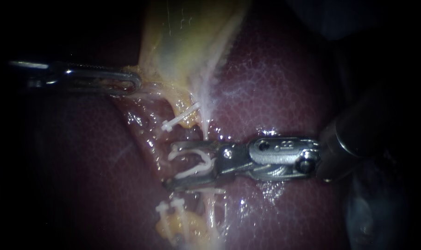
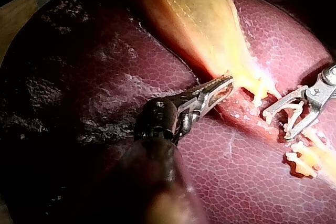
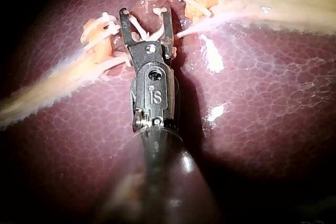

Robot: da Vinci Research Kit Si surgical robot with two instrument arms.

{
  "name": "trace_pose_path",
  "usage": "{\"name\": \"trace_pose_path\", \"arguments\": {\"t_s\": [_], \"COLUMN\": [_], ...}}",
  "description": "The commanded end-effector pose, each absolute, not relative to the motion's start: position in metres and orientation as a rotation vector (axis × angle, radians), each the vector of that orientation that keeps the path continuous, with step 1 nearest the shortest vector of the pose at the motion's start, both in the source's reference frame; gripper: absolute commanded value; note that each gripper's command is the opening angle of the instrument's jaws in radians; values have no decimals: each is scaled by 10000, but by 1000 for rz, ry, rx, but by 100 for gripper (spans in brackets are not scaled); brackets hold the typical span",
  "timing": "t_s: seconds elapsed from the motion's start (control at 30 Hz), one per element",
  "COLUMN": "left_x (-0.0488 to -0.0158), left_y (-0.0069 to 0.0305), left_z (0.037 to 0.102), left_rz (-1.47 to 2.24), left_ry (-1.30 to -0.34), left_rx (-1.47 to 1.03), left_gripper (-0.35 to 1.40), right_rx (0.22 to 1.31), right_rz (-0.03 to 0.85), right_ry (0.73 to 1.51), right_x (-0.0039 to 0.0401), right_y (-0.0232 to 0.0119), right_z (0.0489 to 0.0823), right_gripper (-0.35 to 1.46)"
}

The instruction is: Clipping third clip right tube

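The right tube point(image 1: 204, 121), a thin pale strand, runs from the narrow end of the gallbladder point(image 1: 182, 41) across the liver point(image 1: 275, 92) and passes beneath the jaws of the right instrument point(image 1: 170, 166), near their base. In the right wrist view the right tube point(image 3: 205, 24) goes out of sight beneath the jaws from one side of the jaws, and a pale strand leaves on the other side. These jaws stand wide apart, and between them they carry an open clip point(image 1: 194, 173). It is white, its hinge lies toward the base of the jaws and its two legs lie along the jaws. The clip's legs are not closed round the tube.

To one side of the right jaws, a single clip point(image 1: 180, 118) sits on a short yellow stump. On their other side, a pair of clips point(image 1: 168, 207) sits side by side on a second yellow stump. Both are beside the jaws and apart from them.

The left instrument point(image 1: 135, 83) lies well apart from the right one. Its jaws are together, clamped on the gallbladder at its lower edge, where pale tissue stretches from their tip.
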State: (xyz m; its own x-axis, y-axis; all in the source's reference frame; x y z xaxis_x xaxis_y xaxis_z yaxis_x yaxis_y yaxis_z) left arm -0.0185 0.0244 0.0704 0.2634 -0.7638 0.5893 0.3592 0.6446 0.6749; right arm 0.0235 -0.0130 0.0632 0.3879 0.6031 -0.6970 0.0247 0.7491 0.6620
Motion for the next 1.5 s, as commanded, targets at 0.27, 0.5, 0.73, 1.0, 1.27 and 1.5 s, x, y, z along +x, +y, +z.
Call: {"name": "trace_pose_path", "arguments": {"t_s": [0.27, 0.5, 0.73, 1.0, 1.27, 1.5], "left_x": [-184, -183, -183, -183, -183, -183], "left_y": [244, 244, 244, 244, 244, 244], "left_z": [705, 706, 706, 706, 706, 706], "left_rz": [-794, -794, -794, -793, -794, -794], "left_ry": [-1051, -1051, -1051, -1051, -1051, -1051], "left_rx": [454, 454, 454, 454, 454, 454], "left_gripper": [-35, -35, -35, -35, -35, -35], "right_rx": [689, 701, 710, 755, 816, 973], "right_rz": [420, 463, 501, 579, 613, 696], "right_ry": [1124, 1114, 1101, 1069, 1061, 1175], "right_x": [217, 178, 156, 155, 171, 194], "right_y": [-124, -107, -98, -102, -104, -98], "right_z": [599, 583, 602, 650, 684, 690], "right_gripper": [46, 46, 46, 46, 47, 47]}}
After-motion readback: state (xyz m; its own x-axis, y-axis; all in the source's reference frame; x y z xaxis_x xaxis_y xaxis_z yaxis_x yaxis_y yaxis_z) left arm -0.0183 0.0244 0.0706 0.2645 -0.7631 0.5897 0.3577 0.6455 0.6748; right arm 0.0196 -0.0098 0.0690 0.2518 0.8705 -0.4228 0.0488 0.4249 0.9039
